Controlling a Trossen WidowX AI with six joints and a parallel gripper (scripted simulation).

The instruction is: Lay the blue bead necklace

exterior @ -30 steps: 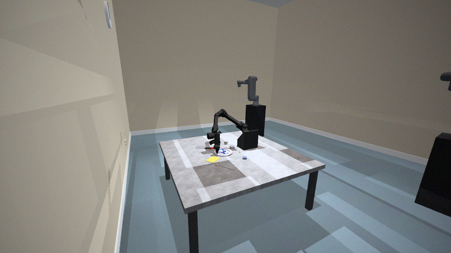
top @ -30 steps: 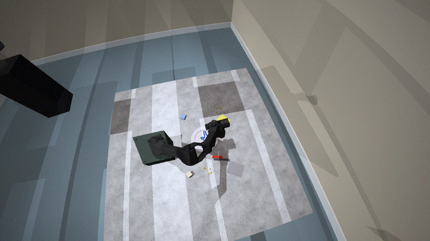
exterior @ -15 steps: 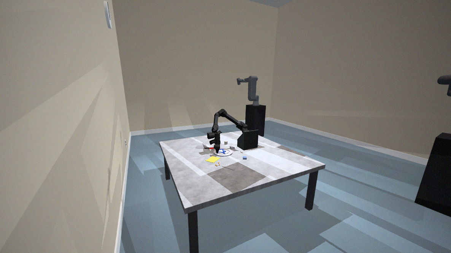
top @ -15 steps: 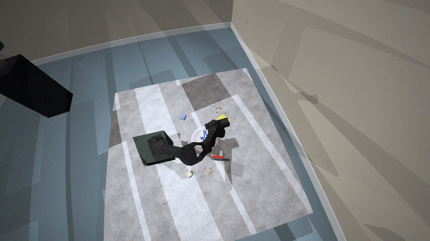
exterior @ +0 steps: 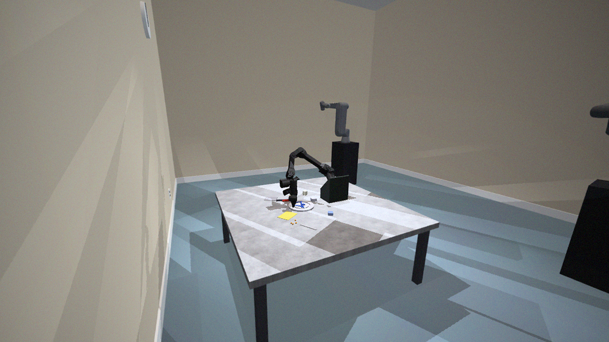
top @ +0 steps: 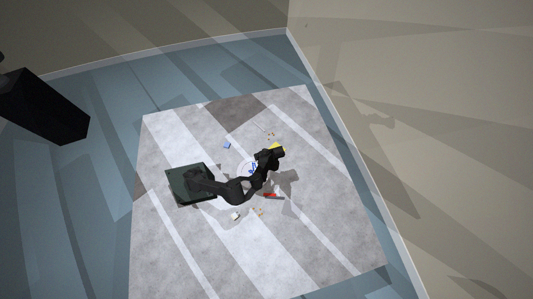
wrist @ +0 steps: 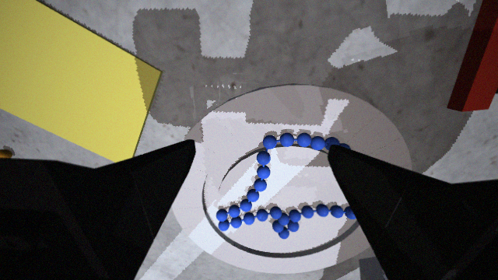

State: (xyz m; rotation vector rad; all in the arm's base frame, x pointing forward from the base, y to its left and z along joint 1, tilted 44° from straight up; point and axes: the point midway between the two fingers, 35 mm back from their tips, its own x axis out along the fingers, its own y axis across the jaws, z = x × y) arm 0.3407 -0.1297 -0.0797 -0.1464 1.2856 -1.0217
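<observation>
The round white bead board (wrist: 373, 128) (top: 244, 170) (exterior: 306, 206) lies on the table with a dark ring groove. The blue bead necklace (wrist: 263, 172) (top: 252, 167) (exterior: 301, 205) lies on the board. Its top run follows the groove; the rest crosses the inner disc and bunches at the lower left. My gripper (wrist: 261, 148) (top: 259, 166) (exterior: 293, 199) hangs just above the board, wide open and empty. One finger stands on each side of the necklace. The right finger hides the ends of two bead runs.
A yellow sheet (wrist: 66, 82) (top: 277, 144) (exterior: 287, 215) lies beside the board. A red block (wrist: 476, 70) (top: 269, 195) lies on the other side. Loose orange beads (top: 270, 135), a small blue block (top: 227, 144), a cream cube (top: 234, 216) and a thin rod (top: 258, 126) lie around.
</observation>
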